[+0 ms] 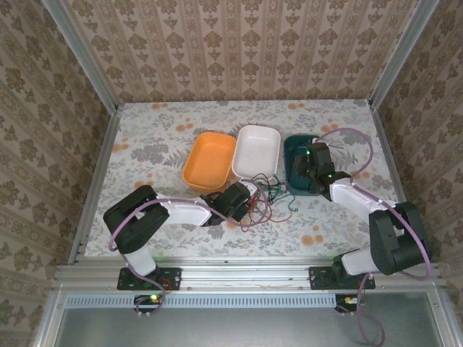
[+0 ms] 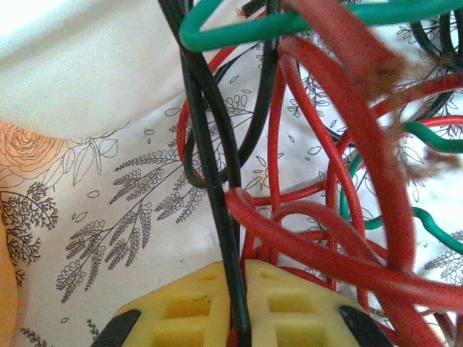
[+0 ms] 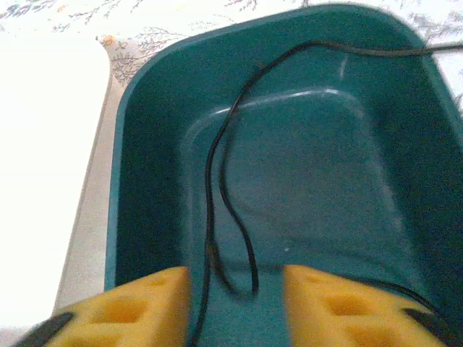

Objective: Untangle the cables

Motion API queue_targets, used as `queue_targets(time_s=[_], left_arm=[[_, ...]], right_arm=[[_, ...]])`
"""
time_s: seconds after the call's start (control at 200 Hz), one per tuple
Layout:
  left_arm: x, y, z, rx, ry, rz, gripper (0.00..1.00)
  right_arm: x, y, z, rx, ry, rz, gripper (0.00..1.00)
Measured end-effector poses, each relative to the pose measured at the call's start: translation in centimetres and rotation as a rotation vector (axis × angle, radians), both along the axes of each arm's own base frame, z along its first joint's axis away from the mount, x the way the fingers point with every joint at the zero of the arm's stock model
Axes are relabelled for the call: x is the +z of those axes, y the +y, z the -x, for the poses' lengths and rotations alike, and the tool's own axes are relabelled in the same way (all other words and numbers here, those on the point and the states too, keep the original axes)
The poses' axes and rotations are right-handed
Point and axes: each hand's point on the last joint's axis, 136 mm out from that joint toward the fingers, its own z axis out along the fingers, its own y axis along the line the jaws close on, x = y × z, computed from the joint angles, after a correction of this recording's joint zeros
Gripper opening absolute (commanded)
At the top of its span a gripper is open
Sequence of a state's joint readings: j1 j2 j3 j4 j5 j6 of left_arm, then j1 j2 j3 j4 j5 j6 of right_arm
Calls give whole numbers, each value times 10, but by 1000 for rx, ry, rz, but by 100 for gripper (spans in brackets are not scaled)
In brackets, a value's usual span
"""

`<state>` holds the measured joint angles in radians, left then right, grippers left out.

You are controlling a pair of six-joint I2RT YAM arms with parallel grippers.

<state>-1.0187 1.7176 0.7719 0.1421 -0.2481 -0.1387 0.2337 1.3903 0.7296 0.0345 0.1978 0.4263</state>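
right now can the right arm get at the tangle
Probably yes. The right gripper hangs open over the teal tray, right beside the tangle, and nothing stands between them. The left gripper, shut on a black cable, holds the far side.

This is a robot test booth dressed up to look like a home. Patterned wallpaper covers the panels at 9, 12 and 3 o'clock, framed by bare aluminium posts. A flowered cloth covers the table. The left arm and right arm are bolted to a metal rail at 6 o'clock.
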Motion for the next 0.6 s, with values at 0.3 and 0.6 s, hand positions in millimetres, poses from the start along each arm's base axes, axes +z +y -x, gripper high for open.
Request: queue_targets(time_s=[0.3, 0.6], left_arm=[[0, 0, 0, 0, 0, 1, 0], [1, 0, -1, -1, 10, 8, 0]], right_arm=[[41, -28, 0, -153, -84, 28, 58], [33, -76, -34, -461, -26, -30, 58]])
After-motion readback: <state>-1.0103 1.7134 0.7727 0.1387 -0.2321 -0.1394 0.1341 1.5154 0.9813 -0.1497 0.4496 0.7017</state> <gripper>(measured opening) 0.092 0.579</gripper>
